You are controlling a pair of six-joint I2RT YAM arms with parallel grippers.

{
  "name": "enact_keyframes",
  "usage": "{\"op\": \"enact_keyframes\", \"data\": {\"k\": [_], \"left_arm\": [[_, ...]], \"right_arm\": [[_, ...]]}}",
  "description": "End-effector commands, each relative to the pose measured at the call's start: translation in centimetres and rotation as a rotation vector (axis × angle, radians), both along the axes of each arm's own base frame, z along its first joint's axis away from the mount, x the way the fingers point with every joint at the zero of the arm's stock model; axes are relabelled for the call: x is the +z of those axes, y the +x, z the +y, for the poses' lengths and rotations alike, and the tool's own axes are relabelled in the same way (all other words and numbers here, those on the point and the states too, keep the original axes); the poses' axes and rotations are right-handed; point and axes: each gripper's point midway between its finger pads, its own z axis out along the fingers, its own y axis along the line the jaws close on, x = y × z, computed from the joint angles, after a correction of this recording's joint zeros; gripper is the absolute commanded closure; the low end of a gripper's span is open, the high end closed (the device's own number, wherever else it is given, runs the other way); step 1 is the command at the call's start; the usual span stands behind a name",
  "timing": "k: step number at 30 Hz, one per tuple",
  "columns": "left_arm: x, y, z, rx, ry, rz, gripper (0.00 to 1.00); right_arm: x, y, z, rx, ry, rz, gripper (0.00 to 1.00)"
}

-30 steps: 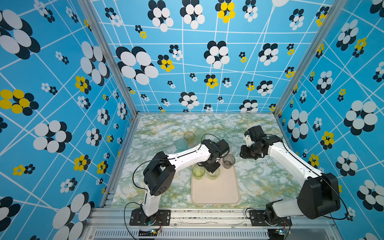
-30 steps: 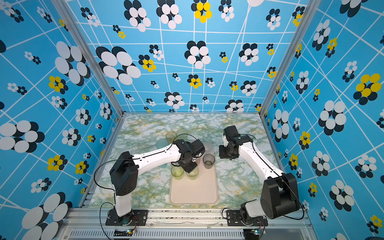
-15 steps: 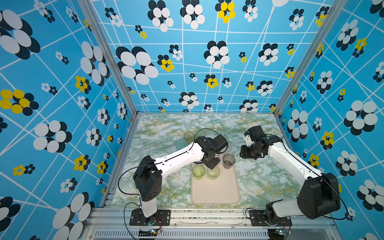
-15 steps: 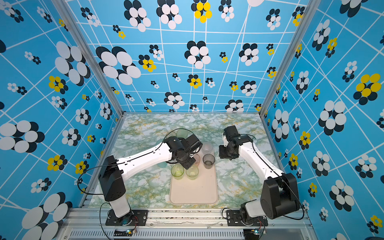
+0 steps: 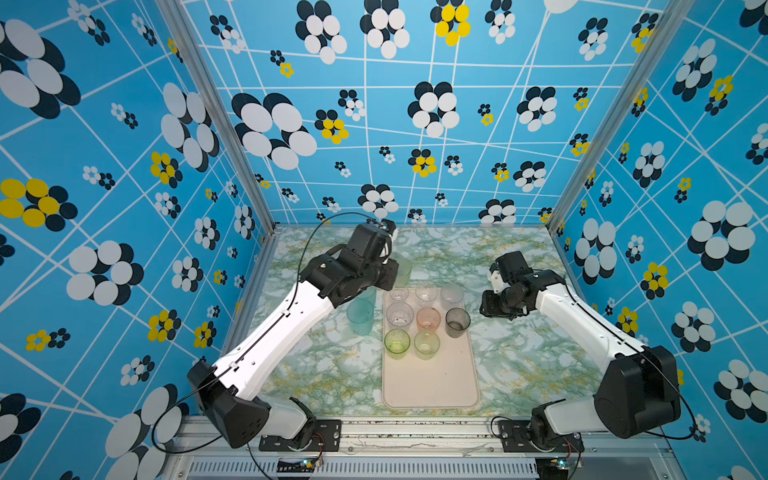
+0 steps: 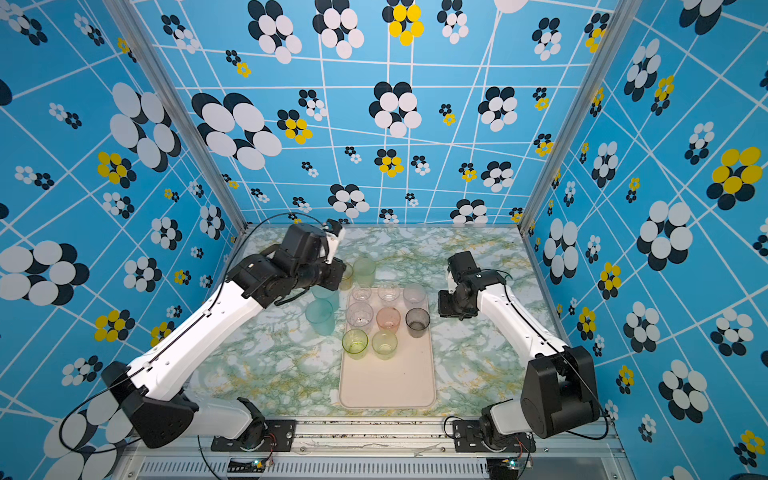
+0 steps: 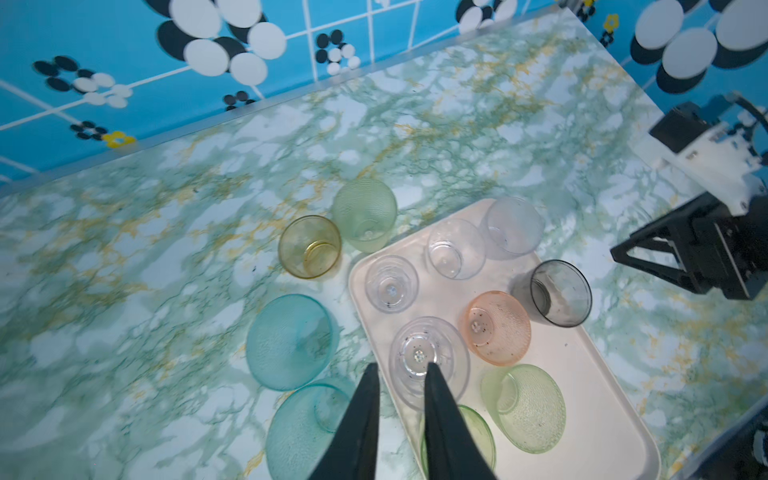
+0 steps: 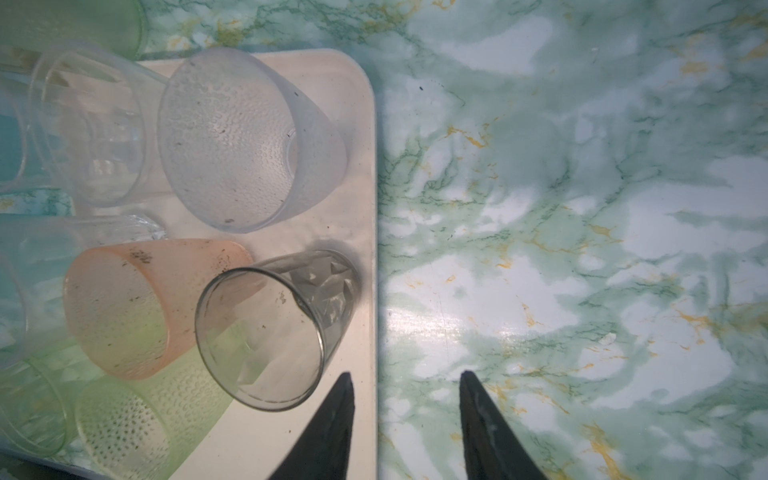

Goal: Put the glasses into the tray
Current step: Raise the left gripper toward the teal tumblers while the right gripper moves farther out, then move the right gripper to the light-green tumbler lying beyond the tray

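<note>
Left wrist view, eight glasses point(image 7: 498, 328) on tray point(image 7: 594, 399), four on table point(image 7: 124, 249).

Left arm point(image 5: 291, 324), withdrawn. Note that its wrist has swung off the far end of the tray point(image 5: 432, 386) and up to the left. It now sits over the teal tumblers point(image 5: 360, 316) on the bench point(image 5: 519, 365). The elbow has dropped toward the lower left in both top views. You can now see what the arm had covered: the pink tumbler point(image 5: 428, 318), the clear tumbler point(image 5: 400, 314) beside it, and the back-row tumblers point(image 5: 426, 294). The left claw point(image 7: 401, 368) carries nothing, its tips over the tray's left edge.
</note>
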Motion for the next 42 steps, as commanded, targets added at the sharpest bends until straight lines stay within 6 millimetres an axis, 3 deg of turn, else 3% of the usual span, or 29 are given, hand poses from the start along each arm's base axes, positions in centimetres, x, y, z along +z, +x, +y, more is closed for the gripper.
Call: {"op": "enact_keyframes", "data": {"k": [1,7,13,21,22,27,34,42], "left_arm": [[0.0,0.0,2.6,0.080,-0.102,-0.017,0.78],[-1.7,0.2,8.5,0.236,-0.177,-0.029,0.75],[-3.5,1.1,12.0,0.328,-0.226,-0.006,0.76],[-4.1,1.0,12.8,0.334,-0.250,-0.005,0.75],[-4.1,1.0,13.0,0.336,-0.253,-0.007,0.75],[-4.0,0.6,13.5,0.338,-0.251,-0.009,0.73],[-3.4,-0.5,14.2,0.337,-0.224,-0.026,0.72],[-3.7,-1.1,15.5,0.384,-0.224,-0.016,0.69]], "right_arm": [[0.9,0.1,0.4,-0.013,-0.006,-0.002,0.56],[2.3,1.4,2.0,-0.007,-0.006,-0.046,0.56],[4.0,3.1,4.5,0.024,0.014,-0.084,0.56],[7.5,6.3,9.0,0.109,0.038,-0.135,0.56],[8.9,7.1,9.9,0.121,0.051,-0.164,0.56],[10.2,8.4,12.9,0.181,0.040,-0.173,0.57],[9.9,9.8,16.0,0.227,0.022,-0.160,0.57],[7.9,11.8,18.5,0.243,-0.037,-0.110,0.60]]}}
